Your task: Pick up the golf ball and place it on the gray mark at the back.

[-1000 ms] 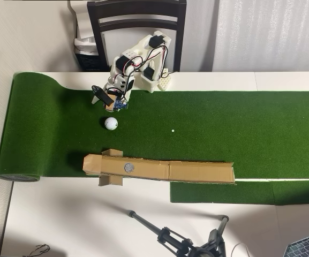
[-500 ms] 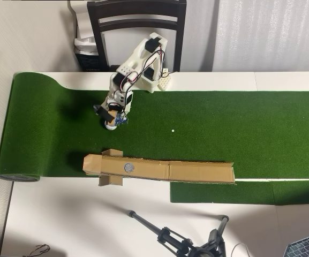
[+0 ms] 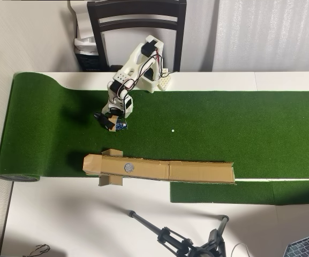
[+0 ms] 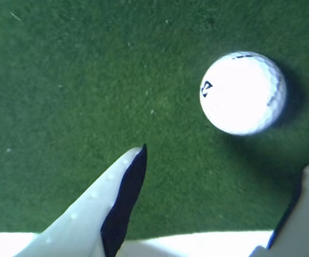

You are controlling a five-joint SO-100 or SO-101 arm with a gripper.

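Fingers [image 4: 221,160] stand apart in the wrist view, one pale prong with a dark inner face at lower left, the other at the lower right edge, with bare turf between them. Just beyond the tips lies the golf ball [image 4: 243,92], white and dimpled with a small dark logo, resting on the green putting mat [image 4: 79,80] and touching neither prong. From overhead, the gripper [image 3: 111,124] hangs low over the mat [image 3: 240,123] and hides the ball beneath it. The white arm [image 3: 135,64] reaches out from its base at the mat's far edge. Nearer the camera, a long cardboard strip [image 3: 197,172] lies along the mat, carrying the gray mark [image 3: 128,167], well apart from the gripper. A tiny white dot [image 3: 172,130] sits on the turf to the right. The white worktop [image 3: 63,219] carries a black tripod [image 3: 181,243].
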